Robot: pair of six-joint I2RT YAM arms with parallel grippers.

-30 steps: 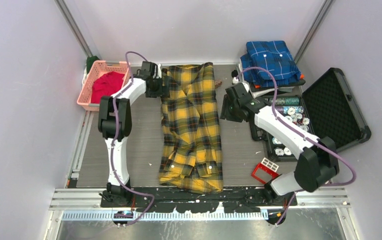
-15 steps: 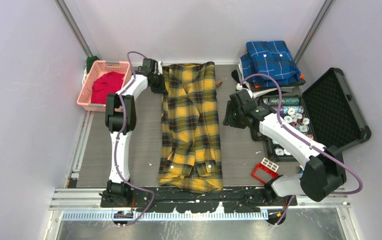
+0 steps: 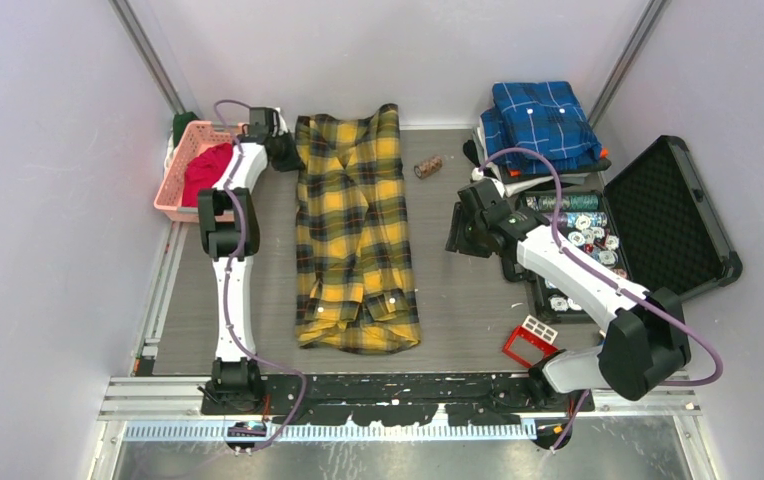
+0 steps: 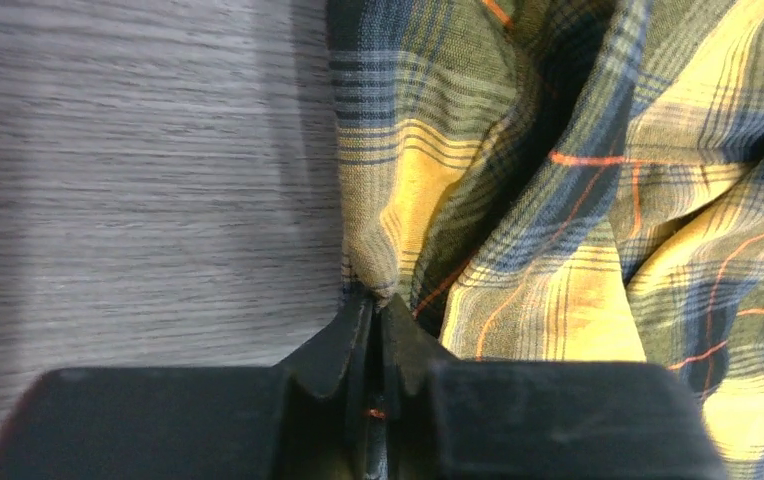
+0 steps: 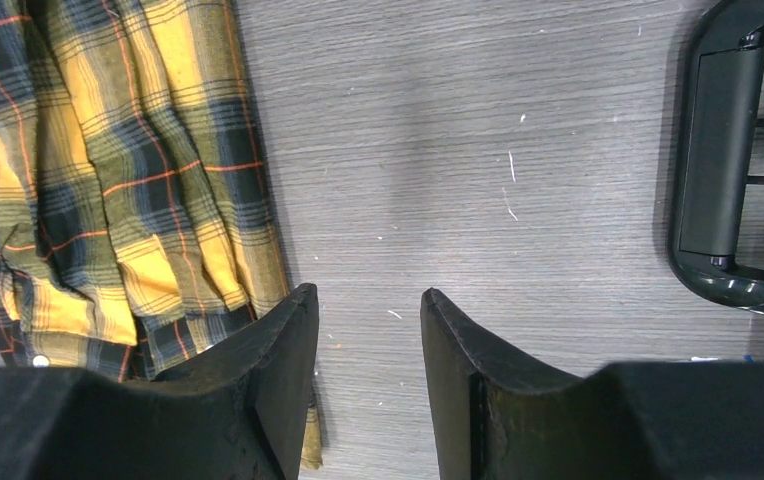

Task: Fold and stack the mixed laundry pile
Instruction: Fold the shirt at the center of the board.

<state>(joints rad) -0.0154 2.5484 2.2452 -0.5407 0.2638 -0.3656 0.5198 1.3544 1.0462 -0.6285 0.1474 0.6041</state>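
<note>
Yellow-and-black plaid shirt [image 3: 353,230] lies flat on the grey table [image 3: 458,300], long axis running near to far, cuffs and hem at the near end; soft woven cloth, lightly wrinkled. My right gripper [image 5: 368,320] hovers near the shirt's right edge, about mid-length, jaws apart, holding nothing, with the cloth to its left. Farther out, my left gripper [image 4: 376,300] is clamped on the shirt's far-left corner, fabric bunched at the tips. Of my 2 arms only the left has a grip, but I judge the next fold starts at the near end. Far left, the red T-shirt [image 3: 206,172] sits crumpled in the pink lattice basket [image 3: 170,190], not yet folded.
</note>
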